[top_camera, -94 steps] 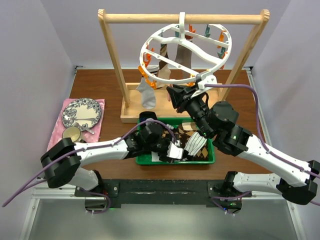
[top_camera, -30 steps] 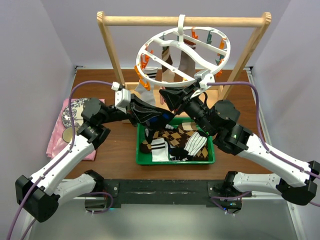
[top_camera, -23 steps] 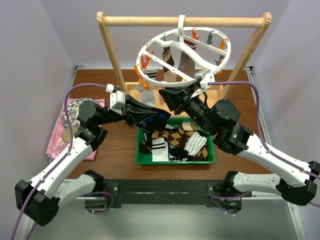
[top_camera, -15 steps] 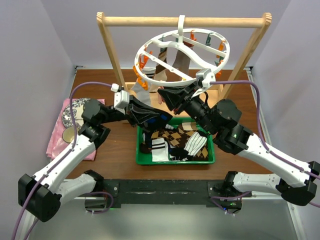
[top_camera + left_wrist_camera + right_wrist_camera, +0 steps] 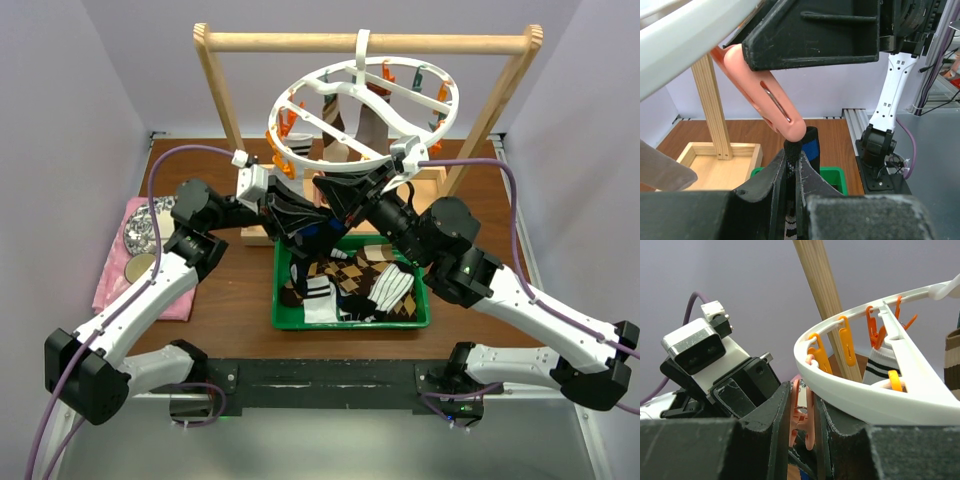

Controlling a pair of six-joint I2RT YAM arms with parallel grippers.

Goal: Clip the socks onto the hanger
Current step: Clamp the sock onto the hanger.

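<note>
The white hanger [image 5: 392,112] hangs from the wooden bar, with several socks [image 5: 330,135] clipped to it. My right gripper [image 5: 330,190] [image 5: 801,395] is shut on a pink peg [image 5: 809,415] [image 5: 765,102] under the ring's near edge [image 5: 865,400]. Directly below that peg, my left gripper [image 5: 318,212] [image 5: 791,160] is shut on a black-white-blue sock [image 5: 812,145]. The sock's cuff touches the peg's tip. More socks, brown argyle [image 5: 350,275] and striped [image 5: 390,290], lie in the green tray [image 5: 350,322].
A light wooden frame [image 5: 360,41] with slanted posts [image 5: 825,290] carries the hanger. At the left lie a pink cloth [image 5: 115,270] and a round patterned plate [image 5: 145,225]. A white sock with black stripes [image 5: 877,362] hangs behind the orange pegs [image 5: 846,345].
My left arm has lifted the sock out of the tray, up to just under the peg. The right gripper has kept its hold on the peg.
</note>
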